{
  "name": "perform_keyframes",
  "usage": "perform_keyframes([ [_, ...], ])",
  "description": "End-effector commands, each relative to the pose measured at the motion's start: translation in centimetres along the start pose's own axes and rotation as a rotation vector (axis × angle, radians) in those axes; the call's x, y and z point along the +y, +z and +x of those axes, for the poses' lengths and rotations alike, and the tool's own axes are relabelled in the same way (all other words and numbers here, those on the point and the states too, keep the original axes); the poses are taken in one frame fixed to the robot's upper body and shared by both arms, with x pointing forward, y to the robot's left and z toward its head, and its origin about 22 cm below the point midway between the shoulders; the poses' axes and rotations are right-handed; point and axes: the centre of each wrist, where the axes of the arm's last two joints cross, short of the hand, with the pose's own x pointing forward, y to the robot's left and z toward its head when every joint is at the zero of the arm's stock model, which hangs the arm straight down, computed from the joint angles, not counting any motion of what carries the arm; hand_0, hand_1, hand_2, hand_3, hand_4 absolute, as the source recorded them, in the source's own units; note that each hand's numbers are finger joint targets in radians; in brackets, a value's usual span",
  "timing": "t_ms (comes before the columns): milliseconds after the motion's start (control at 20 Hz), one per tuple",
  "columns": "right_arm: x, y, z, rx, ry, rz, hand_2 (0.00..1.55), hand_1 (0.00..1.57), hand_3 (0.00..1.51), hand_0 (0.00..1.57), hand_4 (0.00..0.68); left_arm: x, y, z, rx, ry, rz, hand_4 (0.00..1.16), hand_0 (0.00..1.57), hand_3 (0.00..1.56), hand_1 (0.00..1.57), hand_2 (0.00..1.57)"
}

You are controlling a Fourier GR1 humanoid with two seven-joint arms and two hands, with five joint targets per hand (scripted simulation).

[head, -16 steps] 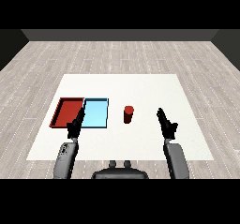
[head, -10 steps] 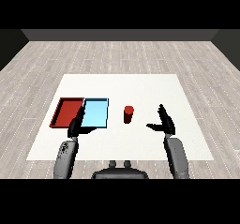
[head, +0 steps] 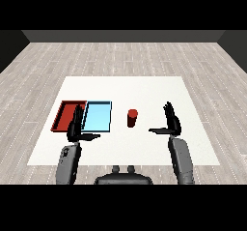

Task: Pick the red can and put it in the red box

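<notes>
The red can (head: 132, 117) stands upright on the white table (head: 144, 90), just right of the light blue tray (head: 98, 116). The red tray (head: 67, 115) lies left of the blue one. My right hand (head: 171, 121) hovers open to the right of the can, fingers straight up and thumb stretched toward the can, a gap between them. My left hand (head: 76, 127) is open in front of the two trays, partly covering the red tray's right edge, thumb pointing right.
Both trays lie side by side at the table's left half. Grey plank floor surrounds the table.
My right hand has spread open, its thumb swinging out to the left, and it has shifted slightly toward the can. The left hand has spread open too, its thumb swinging out to the right, and the can has stayed put.
</notes>
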Motion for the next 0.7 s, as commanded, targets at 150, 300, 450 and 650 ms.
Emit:
perform_keyframes([
  [150, -0.6, 0.8, 0.4, -0.049, -0.031, -0.002, 0.0, 0.0, 0.0, 0.0, 0.0, -0.6, 1.1, 0.4, -0.047, 0.027, -0.017, 0.0, 0.0, 0.0, 0.0, 0.0],
  [300, -0.1, -2.1, -0.6, -0.029, -0.011, 0.018, 0.0, 0.0, 0.0, 0.0, 0.0, -0.2, -0.3, -0.3, -0.057, 0.025, -0.003, 0.0, 0.0, 0.0, 0.0, 0.0],
  [450, -0.3, -0.6, -2.1, -0.003, -0.053, 0.027, 0.0, 0.0, 0.0, 0.0, 0.0, -0.3, 0.4, -2.0, -0.049, 0.043, -0.001, 0.0, 0.0, 0.0, 0.0, 0.0],
  [650, 1.3, -1.3, -0.6, -0.003, -0.095, 0.026, 0.0, 0.0, 0.0, 0.0, 0.0, 1.7, 0.9, 0.5, -0.042, 0.038, 0.006, 0.0, 0.0, 0.0, 0.0, 0.0],
])
